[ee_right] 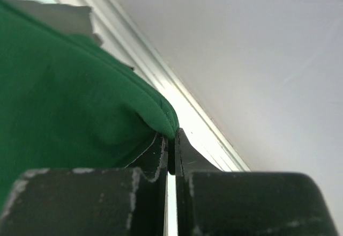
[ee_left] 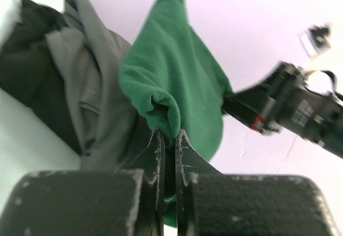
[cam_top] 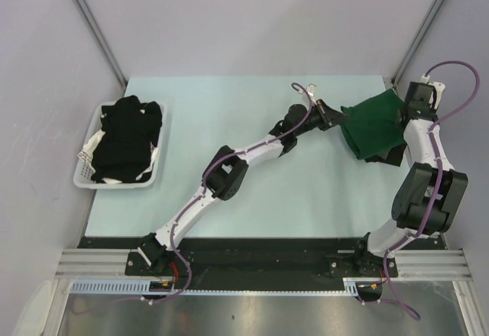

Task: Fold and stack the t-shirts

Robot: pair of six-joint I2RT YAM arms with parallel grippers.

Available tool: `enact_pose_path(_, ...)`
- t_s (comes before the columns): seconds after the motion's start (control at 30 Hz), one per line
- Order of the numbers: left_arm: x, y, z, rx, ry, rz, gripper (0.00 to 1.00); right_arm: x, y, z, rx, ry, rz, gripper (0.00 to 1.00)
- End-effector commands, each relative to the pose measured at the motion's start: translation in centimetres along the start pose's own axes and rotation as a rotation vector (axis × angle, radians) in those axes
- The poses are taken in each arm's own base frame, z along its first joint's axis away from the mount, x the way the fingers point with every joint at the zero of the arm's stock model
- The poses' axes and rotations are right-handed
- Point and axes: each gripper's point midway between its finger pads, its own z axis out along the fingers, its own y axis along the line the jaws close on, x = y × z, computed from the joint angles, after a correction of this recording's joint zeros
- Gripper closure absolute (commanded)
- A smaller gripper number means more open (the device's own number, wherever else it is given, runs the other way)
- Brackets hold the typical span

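Top external view: the green t-shirt point(cam_top: 372, 124) is held up, folded, between both claws over the far right of the pale blue surface point(cam_top: 252, 107), a soft matte cotton mass above darker folded cloth. The left claw point(cam_top: 339, 114) is pinched tight on its left edge. The right claw point(ee_right: 171, 139) is clamped just as narrowly on the opposite rounded fold, near the corner post. From the left wrist, the held hem shows fine ribbing and rolls over the scuffed black fingers point(ee_left: 155, 155). Beneath it sit a grey t-shirt point(ee_left: 88, 86), smooth and creased, and a black t-shirt point(ee_left: 32, 59). At the left edge, a white slatted plastic basket point(cam_top: 82, 176) holds a crumpled heap of black t-shirts point(cam_top: 128, 141).
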Motion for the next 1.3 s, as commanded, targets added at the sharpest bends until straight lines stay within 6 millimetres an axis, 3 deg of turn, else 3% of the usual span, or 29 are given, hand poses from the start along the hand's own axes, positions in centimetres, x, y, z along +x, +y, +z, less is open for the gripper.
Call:
enact_pose_path(0.0,-2.8,-5.5,0.3,0.107,-0.045,0.051,1.0,-3.5,-3.5,1.6,0.122,-0.098,0.088,1.0)
enact_pose_path(0.4,-1.8,-4.2,0.3,0.083,-0.019,0.063,1.0,-2.0,-1.1,7.1,0.098,-0.088,0.103,1.0)
enact_pose_path(0.73,-0.5,-3.9,0.0,0.079,0.031,0.074,1.0,-4.9,-0.2,9.2,0.086,-0.154,0.15,1.0)
enact_pose_path(0.77,-0.4,-4.0,0.0,0.081,0.037,0.08,1.0,-6.0,-0.4,9.1,0.087,-0.173,0.157,1.0)
enact_pose_path(0.83,-0.3,-4.1,-0.1,0.078,0.051,0.082,1.0,-5.7,-0.4,10.0,0.098,-0.148,0.15,1.0)
enact_pose_path(0.87,-0.1,-3.9,-0.1,0.073,0.058,0.084,1.0,-6.6,-0.9,10.2,0.106,-0.158,0.169,1.0)
enact_pose_path(1.27,1.1,-2.9,-0.5,0.061,0.116,0.084,1.0,-3.7,-2.7,13.3,0.137,-0.054,0.2,1.0)
